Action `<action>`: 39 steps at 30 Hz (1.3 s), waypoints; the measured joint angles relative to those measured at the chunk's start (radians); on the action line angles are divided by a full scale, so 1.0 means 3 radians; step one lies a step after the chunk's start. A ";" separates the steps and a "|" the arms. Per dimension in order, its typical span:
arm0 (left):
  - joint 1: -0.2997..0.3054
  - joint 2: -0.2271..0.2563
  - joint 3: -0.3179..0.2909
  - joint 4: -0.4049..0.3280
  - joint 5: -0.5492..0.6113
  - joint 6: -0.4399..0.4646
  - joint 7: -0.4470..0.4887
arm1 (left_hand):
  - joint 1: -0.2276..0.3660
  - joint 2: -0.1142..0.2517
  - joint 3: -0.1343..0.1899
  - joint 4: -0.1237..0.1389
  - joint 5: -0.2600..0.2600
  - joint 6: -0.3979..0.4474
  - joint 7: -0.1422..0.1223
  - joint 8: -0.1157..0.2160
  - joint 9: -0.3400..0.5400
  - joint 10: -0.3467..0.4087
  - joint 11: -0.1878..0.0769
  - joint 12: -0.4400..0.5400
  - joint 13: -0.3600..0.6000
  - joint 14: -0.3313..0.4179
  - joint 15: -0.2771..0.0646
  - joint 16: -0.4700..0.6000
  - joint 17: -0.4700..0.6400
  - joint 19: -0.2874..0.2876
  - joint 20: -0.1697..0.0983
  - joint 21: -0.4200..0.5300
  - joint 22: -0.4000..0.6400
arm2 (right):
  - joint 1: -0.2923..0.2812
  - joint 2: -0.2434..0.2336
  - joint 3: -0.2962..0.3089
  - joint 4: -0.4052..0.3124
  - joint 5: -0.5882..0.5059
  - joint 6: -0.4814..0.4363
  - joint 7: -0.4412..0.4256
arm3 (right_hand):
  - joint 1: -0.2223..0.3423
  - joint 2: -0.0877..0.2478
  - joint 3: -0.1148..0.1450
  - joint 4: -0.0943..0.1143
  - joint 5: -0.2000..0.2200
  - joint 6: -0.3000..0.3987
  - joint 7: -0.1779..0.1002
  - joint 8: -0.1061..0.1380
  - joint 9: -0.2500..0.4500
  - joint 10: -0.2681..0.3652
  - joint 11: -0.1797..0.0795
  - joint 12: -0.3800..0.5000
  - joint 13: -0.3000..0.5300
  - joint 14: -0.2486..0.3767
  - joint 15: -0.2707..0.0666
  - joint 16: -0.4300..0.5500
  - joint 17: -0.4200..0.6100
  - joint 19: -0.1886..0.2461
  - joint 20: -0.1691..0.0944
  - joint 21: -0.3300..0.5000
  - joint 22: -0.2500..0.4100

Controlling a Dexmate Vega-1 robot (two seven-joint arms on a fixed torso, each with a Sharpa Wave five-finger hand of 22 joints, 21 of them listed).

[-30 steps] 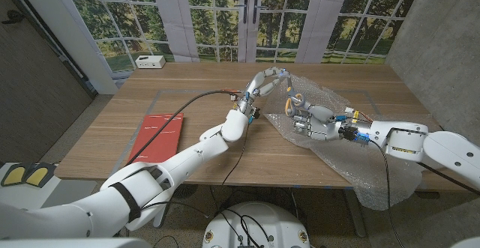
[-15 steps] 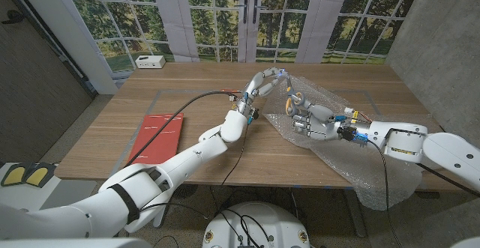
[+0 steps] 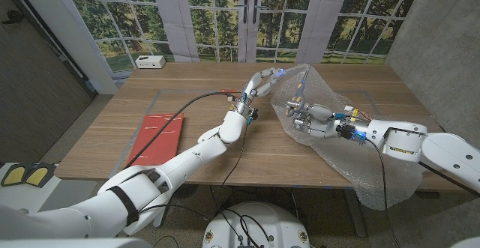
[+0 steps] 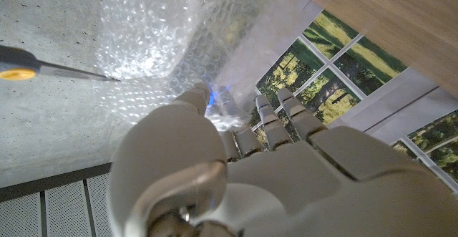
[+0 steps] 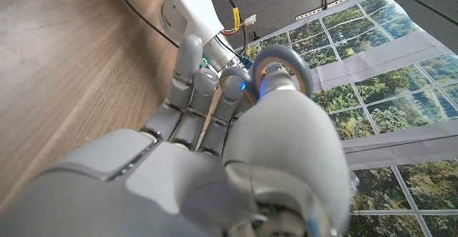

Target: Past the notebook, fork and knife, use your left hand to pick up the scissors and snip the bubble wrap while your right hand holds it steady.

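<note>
A clear sheet of bubble wrap [image 3: 346, 159] lies across the right half of the table, its far left corner raised. My left hand [image 3: 262, 82] pinches that raised corner; its fingers [image 4: 204, 97] close on the bubble wrap [image 4: 154, 29]. The grey-handled scissors [image 3: 301, 98] are in my right hand [image 3: 309, 119], blades pointing up into the raised wrap. My right hand [image 5: 236, 151] has its thumb through the grey ring handle of the scissors [image 5: 283, 69]. The blade tip of the scissors [image 4: 61, 69] points at the wrap near my left hand.
A red notebook [image 3: 158, 136] lies on the wooden table [image 3: 150, 98] at the near left. A small white box [image 3: 150, 61] sits at the far left corner. A black cable [image 3: 199, 96] runs along my left forearm. Windows stand behind the table.
The far left corner of the bubble wrap has been lifted off the table by my left hand. The scissors' blades have swung to the right, away from my left hand.
</note>
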 measured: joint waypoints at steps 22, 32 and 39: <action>0.0093 0.0044 -0.0060 -0.0105 -0.0038 0.0005 -0.0019 | -0.0071 0.0035 0.0038 0.0010 0.0000 -0.0038 -0.0038 -0.0048 -0.0030 0.0089 0.0034 0.0001 0.0018 0.0280 -0.0015 0.0078 0.0000 0.0090 0.0005 0.0026 0.0000 | -0.0007 -0.0024 0.0017 -0.0063 0.0004 -0.0022 -0.0079 | -0.0081 -0.0081 0.0272 -0.0032 -0.0038 0.0020 -0.0017 -0.0092 0.0027 0.0024 -0.0021 -0.0077 0.0030 0.0097 -0.0013 -0.0258 0.0000 -0.0001 -0.0001 0.0000 -0.0011; 0.0090 -0.0011 -0.0078 -0.0002 0.0011 -0.0077 0.0140 | -0.0132 0.0070 0.0318 0.0023 0.0092 -0.0138 -0.0067 0.0112 0.0182 0.0756 0.0065 0.0180 0.0104 0.1748 -0.0157 0.0323 0.0045 0.1070 -0.0255 0.0363 0.0017 | 0.0058 -0.0033 -0.0032 -0.0064 0.0015 -0.0046 -0.0090 | -0.0127 -0.0124 0.0339 -0.0067 -0.0038 0.0021 -0.0016 -0.0121 0.0042 0.0043 -0.0039 -0.0091 0.0045 0.0133 -0.0013 -0.0331 0.0001 -0.0001 -0.0002 0.0000 -0.0015; 0.0065 -0.0064 -0.0081 0.0105 0.0025 -0.0127 0.0239 | -0.0085 0.0115 0.0373 -0.0005 0.0109 -0.0252 0.0014 0.0183 0.0375 0.0833 0.0071 0.0355 0.0421 0.2241 -0.0305 0.0449 0.0140 0.1194 -0.0354 0.0406 0.0017 | 0.0109 -0.0043 -0.0066 -0.0062 0.0019 -0.0055 -0.0096 | -0.0172 -0.0121 0.0384 -0.0095 -0.0038 0.0027 -0.0010 -0.0144 0.0051 0.0044 -0.0039 -0.0107 0.0057 0.0143 -0.0024 -0.0371 0.0010 -0.0001 -0.0001 0.0000 -0.0016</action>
